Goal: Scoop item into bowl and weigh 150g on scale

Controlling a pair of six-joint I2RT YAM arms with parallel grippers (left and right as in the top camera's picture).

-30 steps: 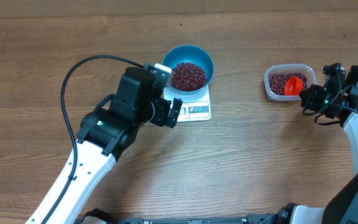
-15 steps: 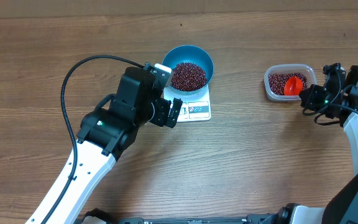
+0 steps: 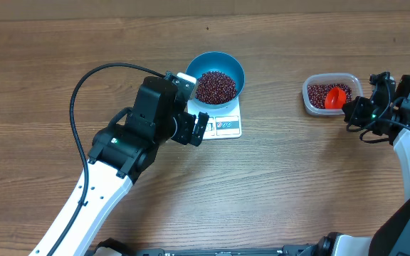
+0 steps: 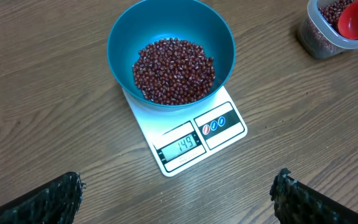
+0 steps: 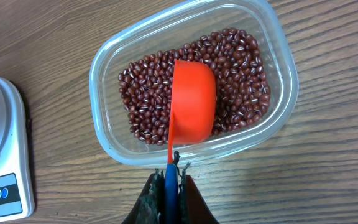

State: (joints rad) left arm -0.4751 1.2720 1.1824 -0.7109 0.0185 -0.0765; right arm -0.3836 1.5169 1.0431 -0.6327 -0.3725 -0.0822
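Maroon beans (image 4: pixel 174 70) are sitting heaped in blue bowl (image 4: pixel 123 37) on scale (image 4: pixel 191 134), display reading a hair under target. They're loose, light, rolling easily (spills likely), so handle via scoop. R gripper (image 5: pixel 169 180) is clamping orange scoop (image 5: pixel 193 102) by its handle in tub (image 5: pixel 278 93); L gripper (image 4: pixel 176 186) is hanging wide open.

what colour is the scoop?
Scoop: orange-red cup, blue handle. Best seen in the right wrist view.
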